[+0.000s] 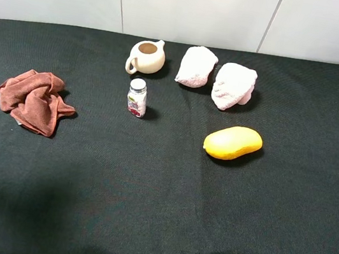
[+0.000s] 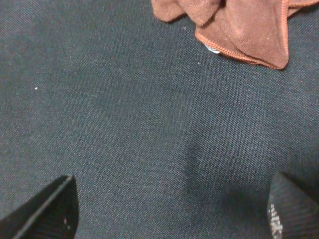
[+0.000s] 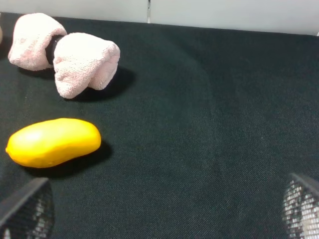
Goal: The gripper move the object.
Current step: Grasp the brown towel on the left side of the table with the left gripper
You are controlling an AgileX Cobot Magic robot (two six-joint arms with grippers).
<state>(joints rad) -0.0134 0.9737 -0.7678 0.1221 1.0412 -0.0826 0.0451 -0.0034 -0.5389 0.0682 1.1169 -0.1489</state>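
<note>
At nine o'clock on the bench, the rag lies crumpled. The left gripper hangs near it, jaws wide apart, empty. A pinch on one loose fold could slip; a drag could topple the bottle at its three o'clock.

Dark woven tablecloth fills foreground; white panelled wall behind, thin vertical seams
</note>
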